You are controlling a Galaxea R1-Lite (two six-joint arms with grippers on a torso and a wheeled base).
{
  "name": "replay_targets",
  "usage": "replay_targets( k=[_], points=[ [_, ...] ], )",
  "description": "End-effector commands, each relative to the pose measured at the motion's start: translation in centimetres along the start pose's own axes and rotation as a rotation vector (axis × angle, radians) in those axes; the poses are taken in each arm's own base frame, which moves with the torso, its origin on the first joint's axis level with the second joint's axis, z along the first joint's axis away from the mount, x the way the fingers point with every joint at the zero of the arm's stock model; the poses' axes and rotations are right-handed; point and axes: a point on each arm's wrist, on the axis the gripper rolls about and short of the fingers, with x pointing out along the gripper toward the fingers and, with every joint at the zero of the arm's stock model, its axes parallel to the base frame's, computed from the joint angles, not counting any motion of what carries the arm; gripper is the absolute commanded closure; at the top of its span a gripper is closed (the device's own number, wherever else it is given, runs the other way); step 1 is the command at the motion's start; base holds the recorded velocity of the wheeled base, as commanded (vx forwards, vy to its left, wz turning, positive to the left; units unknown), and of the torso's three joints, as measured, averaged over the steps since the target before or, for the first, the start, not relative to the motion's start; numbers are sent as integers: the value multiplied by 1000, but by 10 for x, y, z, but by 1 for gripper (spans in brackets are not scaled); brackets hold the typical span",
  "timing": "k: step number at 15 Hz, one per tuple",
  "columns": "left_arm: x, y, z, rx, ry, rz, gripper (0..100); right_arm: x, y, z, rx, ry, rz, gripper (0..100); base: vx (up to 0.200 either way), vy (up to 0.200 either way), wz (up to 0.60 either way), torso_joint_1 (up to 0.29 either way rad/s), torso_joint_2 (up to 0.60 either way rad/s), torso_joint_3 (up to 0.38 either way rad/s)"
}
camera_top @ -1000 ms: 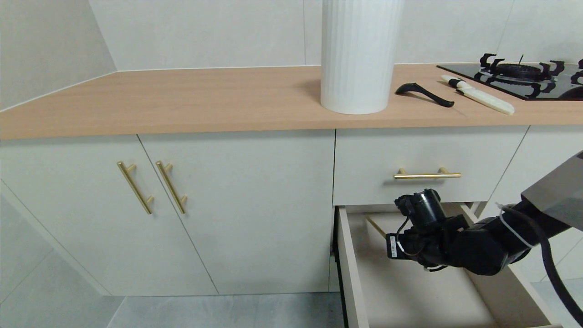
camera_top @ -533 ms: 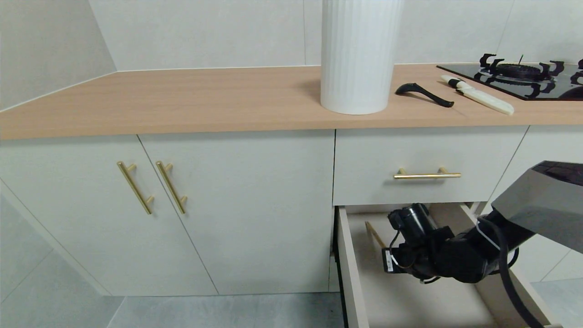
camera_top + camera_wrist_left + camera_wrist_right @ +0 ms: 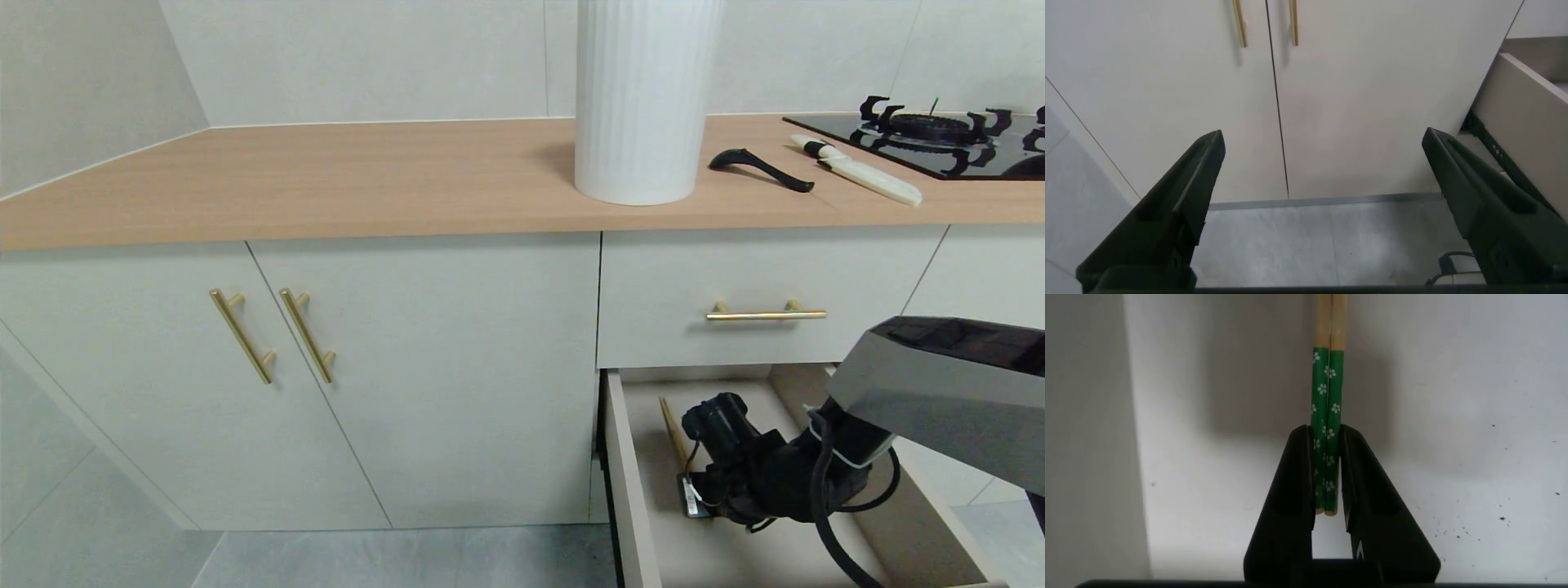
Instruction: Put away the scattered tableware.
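Green-and-bamboo is the thing to look at: a pair of bamboo chopsticks with green flowered ends (image 3: 1328,384) is pinched in the right gripper (image 3: 1327,445). Its fingers are closed narrow on the painted ends, both sticks side by side between the pads. The gripper is down inside the open pale lower drawer (image 3: 624,474), near the drawer's left wall.

Pretty sure this is the drop-off step for the chopsticks. They hang low over the drawer floor, but I honestly can't tell if they're touching it yet. Next move, I'd guess: ease down the last bit if needed, spread the fingers, then lift straight out without dragging the sticks or bumping the closed drawer above.

Orientation: the long axis runs along the drawer's depth, roughly parallel to that left wall. Green ends sit at the gripper, toward the drawer front, and the bare tips point to the back.

The left gripper (image 3: 1323,143) is spread wide, holding nothing, down low in front of the pale cabinet doors.

Plenty left after this, I reckon. A black curved utensil (image 3: 759,169) and a cream-bladed knife (image 3: 857,171) are lying on the wooden countertop (image 3: 326,180).
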Motion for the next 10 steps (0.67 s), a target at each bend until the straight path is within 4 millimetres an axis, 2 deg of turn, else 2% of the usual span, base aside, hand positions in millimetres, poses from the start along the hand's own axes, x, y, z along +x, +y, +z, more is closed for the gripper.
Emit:
replay_targets(
  k=[1, 6, 7, 10],
  points=[
    [0, 0, 0, 1, -1, 0, 0, 4, 1, -1, 0, 6, -2, 100, 0, 0, 0, 0, 0, 0],
    [0, 0, 0, -1, 0, 0, 0, 5, 1, -2, -1, 8, -6, 100, 0, 0, 0, 0, 0, 0],
    [0, 0, 0, 1, 0, 0, 0, 5, 1, -2, -2, 8, -6, 0, 0, 0, 0, 0, 0, 0],
    [0, 0, 0, 1, 0, 0, 0, 5, 1, -2, -1, 8, -6, 0, 0, 0, 0, 0, 0, 0]
  ],
)
